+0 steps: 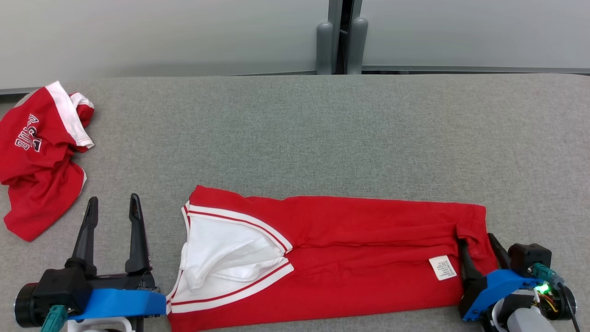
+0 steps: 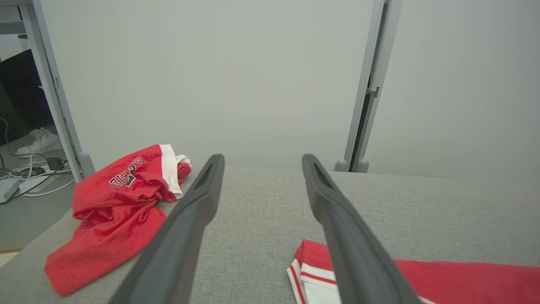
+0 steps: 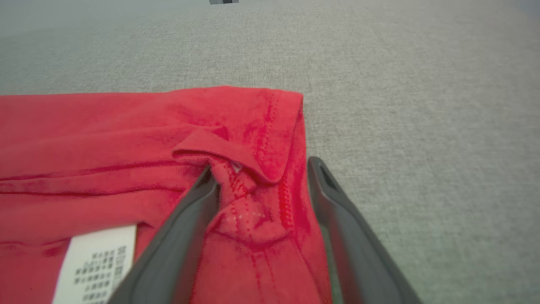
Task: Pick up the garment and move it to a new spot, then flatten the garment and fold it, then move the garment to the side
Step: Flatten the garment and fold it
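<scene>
The garment (image 1: 359,258) runs off the head view's bottom edge; its label (image 1: 443,268) is unreadable. Both spread: left gripper (image 1: 114,198) beside the collar (image 1: 230,249), right gripper (image 3: 261,166) straddling the hem (image 3: 253,185).

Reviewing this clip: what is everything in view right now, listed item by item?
folded garment: one, red with white neck trim, flat at the table's near edge, centre
care label: one, white, on the folded garment near its right end
crumpled garment: one, red and white with lettering, table's far left
table: one, grey fabric top, under both garments
partition posts: two, grey, behind the table, centre
cables: several, white and black, on the floor left of the table
shoe: one, white, on the floor beyond the cables
left claw: one, dark fingers, open, left of the folded garment
right claw: one, dark fingers, open, straddling the garment's right end
</scene>
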Tool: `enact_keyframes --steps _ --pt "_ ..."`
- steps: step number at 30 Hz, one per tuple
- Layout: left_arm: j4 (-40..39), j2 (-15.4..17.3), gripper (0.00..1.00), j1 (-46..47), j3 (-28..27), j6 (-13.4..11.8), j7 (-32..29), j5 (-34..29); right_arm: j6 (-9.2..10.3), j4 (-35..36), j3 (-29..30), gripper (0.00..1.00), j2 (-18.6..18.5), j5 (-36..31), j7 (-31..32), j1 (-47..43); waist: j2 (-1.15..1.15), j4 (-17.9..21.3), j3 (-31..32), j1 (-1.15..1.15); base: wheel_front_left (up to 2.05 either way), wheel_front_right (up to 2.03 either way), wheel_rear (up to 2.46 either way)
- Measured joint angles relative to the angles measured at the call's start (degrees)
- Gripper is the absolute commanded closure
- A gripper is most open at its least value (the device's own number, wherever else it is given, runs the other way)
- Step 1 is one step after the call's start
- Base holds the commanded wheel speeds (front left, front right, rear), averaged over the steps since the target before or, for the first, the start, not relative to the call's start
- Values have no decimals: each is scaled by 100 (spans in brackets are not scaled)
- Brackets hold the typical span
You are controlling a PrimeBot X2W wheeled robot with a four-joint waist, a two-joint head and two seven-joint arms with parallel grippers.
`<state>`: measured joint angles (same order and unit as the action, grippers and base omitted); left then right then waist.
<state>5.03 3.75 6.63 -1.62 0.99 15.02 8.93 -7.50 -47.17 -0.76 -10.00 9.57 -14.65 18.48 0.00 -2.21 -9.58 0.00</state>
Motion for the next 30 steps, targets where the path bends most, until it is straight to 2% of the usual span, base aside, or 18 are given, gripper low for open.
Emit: enact_keyframes --steps 1,3,4,5,11,18,21,25,30 --pt "9 -16 0 0 -21 24 0 -23 0 -60 -20 33 31 38 -14 24 0 1 4 0 0 0 0" --pt "40 -44 0 0 -55 69 0 -73 1 -158 -74 82 65 189 -38 56 0 8 12 0 0 0 0" --pt "54 -55 0 0 -69 81 0 -99 2 -188 -104 82 82 258 -48 70 0 15 16 0 0 0 0" --pt "59 -64 0 0 -93 103 0 -111 1 -207 -129 100 93 314 -51 90 0 24 20 0 0 0 0" --pt "101 -79 0 -53 -198 127 0 -197 -9 -254 -133 100 -36 497 -49 129 0 110 64 0 0 0 0" --pt "140 -88 0 -82 -205 145 0 -200 -5 -198 404 100 -686 477 -43 133 0 201 119 0 0 0 0" --pt "157 -89 0 -91 -182 136 0 -187 -5 -91 587 100 -857 339 -43 158 0 236 142 0 0 0 0" --pt "185 -91 0 -122 -158 119 0 -157 -4 98 635 100 -889 158 -43 209 0 292 173 0 0 0 0" --pt "220 -92 0 -172 -143 111 0 -143 -1 552 555 100 -676 48 -44 198 0 362 229 0 0 0 0"
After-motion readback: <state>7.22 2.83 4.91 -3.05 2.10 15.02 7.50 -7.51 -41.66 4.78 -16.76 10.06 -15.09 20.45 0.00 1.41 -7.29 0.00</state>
